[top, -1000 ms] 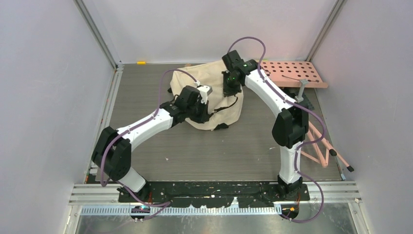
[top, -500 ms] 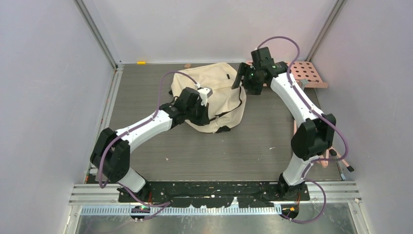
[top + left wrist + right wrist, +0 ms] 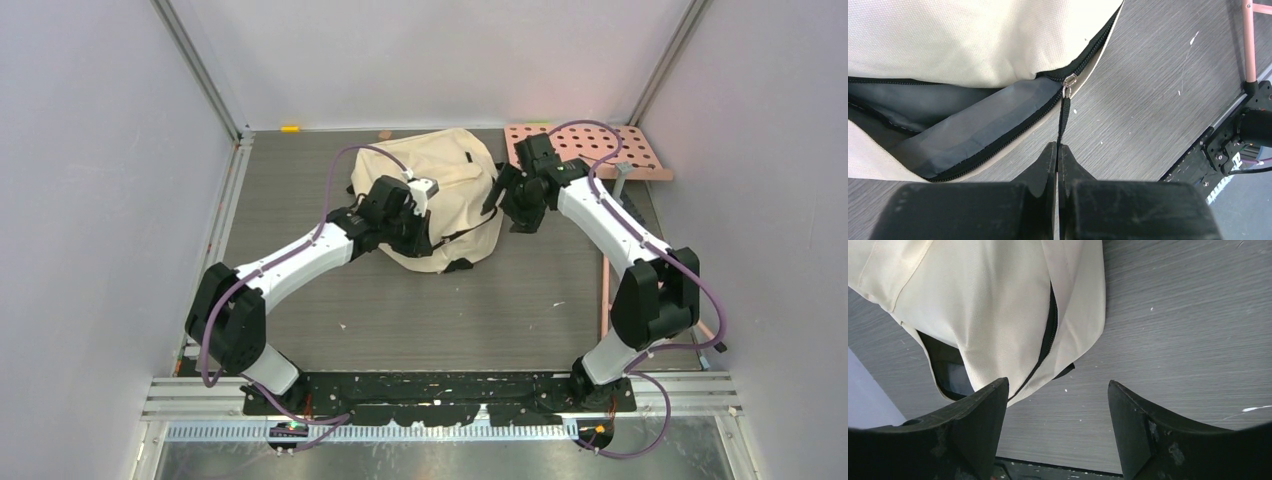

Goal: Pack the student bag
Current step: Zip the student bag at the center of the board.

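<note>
The zipper pull strap of the student bag is clamped by the left fingers. The right fingers are spread apart beside its right side.

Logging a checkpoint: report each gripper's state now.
Left gripper: closed on the zipper pull of the bag.
Right gripper: open, holding nothing.

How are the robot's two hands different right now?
The left hand is shut, pinching the black zipper strap; the right hand is wide open, holding nothing. The left hand sits at the student bag's open zipper; the right hand hovers at its other side. Both are black and near the bag.
</note>
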You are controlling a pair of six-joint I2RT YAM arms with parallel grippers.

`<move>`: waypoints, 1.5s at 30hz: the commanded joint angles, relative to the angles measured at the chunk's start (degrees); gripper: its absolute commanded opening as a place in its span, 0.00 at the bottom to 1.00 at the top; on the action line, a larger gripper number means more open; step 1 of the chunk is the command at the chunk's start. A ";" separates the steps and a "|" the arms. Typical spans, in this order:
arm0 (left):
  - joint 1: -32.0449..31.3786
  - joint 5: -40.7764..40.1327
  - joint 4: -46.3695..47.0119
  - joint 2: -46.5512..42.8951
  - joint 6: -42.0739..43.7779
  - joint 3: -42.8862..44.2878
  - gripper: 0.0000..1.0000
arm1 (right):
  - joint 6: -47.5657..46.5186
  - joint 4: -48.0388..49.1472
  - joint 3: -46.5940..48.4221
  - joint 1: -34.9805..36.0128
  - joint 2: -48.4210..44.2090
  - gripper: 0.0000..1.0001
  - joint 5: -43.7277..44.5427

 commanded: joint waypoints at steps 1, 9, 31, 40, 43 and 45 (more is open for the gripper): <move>0.29 1.54 -3.17 -1.50 1.19 3.00 0.00 | 6.93 6.68 -1.42 1.40 0.97 0.78 -3.52; 0.25 2.88 -3.87 -1.78 1.98 2.61 0.00 | 9.68 12.39 -2.36 4.33 5.19 0.52 -3.61; 8.68 -8.79 -6.50 -7.93 3.36 -5.92 0.00 | 1.48 3.53 -2.88 -0.50 -5.69 0.00 15.65; 14.65 -8.41 -5.07 -4.18 6.60 -3.08 0.00 | -4.47 3.29 0.34 -2.40 -5.53 0.00 19.33; 16.31 -8.63 -4.11 -1.44 7.78 0.01 0.00 | -7.92 3.71 1.25 -2.91 -5.42 0.01 19.71; 16.89 -7.88 -4.66 0.27 8.99 2.72 0.00 | -11.89 5.25 1.25 -2.96 -5.73 0.00 18.61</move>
